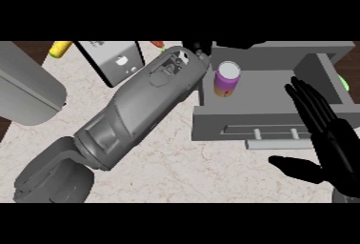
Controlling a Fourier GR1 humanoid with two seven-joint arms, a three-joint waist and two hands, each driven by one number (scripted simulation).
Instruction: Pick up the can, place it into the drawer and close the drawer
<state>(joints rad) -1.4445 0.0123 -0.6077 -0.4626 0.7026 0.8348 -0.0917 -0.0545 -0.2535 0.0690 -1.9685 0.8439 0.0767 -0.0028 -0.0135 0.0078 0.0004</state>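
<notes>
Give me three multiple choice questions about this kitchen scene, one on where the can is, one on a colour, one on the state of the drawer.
1. Where is the can?
A. Inside the drawer
B. On the counter
C. In the right hand

2. What colour is the can's body?
A. Green
B. Purple
C. Black

3. The drawer is:
A. Shut
B. Removed
C. Open

Answers: 1 A, it stands upright on the drawer's floor. 2 B, its side is purple, its top pale. 3 C, its front is pulled out and its inside shows.

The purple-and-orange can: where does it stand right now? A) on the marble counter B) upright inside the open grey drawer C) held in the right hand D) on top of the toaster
B: the purple-and-orange can stands upright inside the open grey drawer.
</notes>
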